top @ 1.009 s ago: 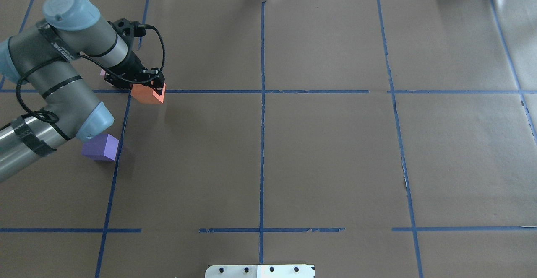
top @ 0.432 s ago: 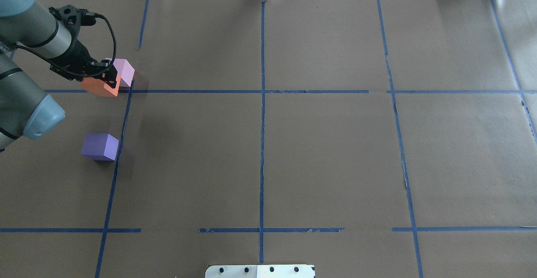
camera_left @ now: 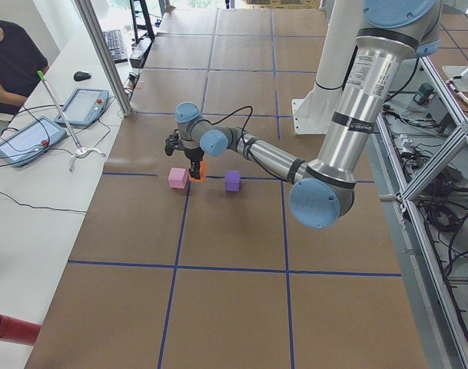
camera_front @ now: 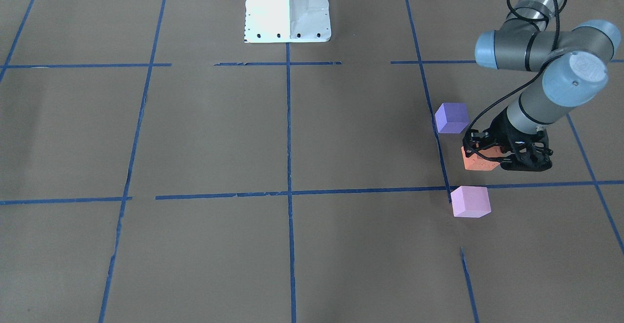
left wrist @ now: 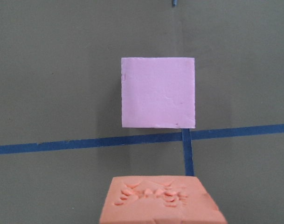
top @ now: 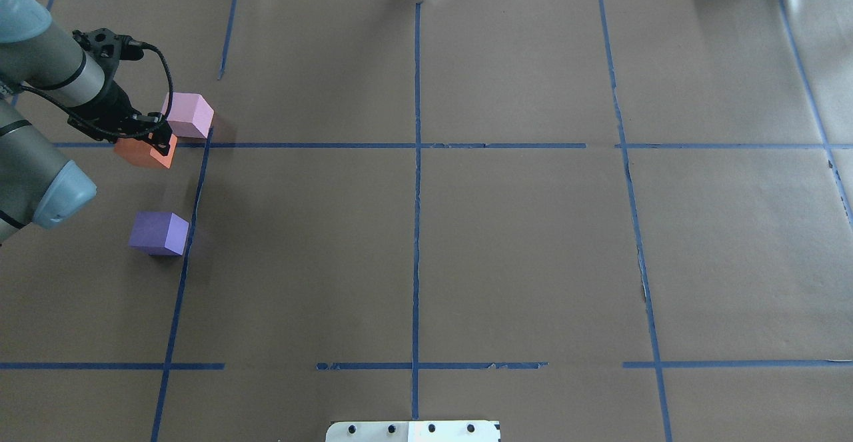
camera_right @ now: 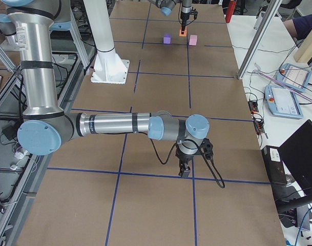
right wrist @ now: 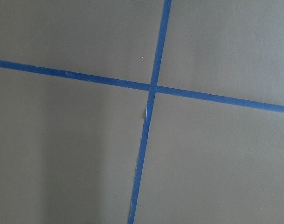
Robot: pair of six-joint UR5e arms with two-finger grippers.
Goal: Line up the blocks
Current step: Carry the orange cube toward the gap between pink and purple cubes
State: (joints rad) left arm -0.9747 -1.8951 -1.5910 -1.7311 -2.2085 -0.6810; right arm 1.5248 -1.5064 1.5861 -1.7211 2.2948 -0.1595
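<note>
**Mia:** Where is the orange block (top: 145, 153)?

**Ben:** The left claw (top: 158, 139) pinches it from above, at the robot's left end of the desk (top: 520, 249). It hangs well clear of the desk.

**Mia:** And the other 2?

**Ben:** The pink block (top: 188, 115) sits just past it, further from the robot, where 2 strips of blue tape (top: 300, 145) meet. The purple block (top: 158, 233) sits on the side nearer the robot. Orange is between them.

**Mia:** So is that a line?

**Ben:** Not quite, I think. Pink and purple sit by the same tape strip, but orange is a bit off to the robot's left. It should go a little to the robot's right before the claw lets go. It is a cube, so no side is longer.

**Mia:** Can it bump anything?

**Ben:** Pink is the close one, so watch that.

**Mia:** And the right claw (camera_right: 185, 171)?

**Ben:** It is well apart, over a tape cross. I cannot tell if it is spread or pressed together.
</note>
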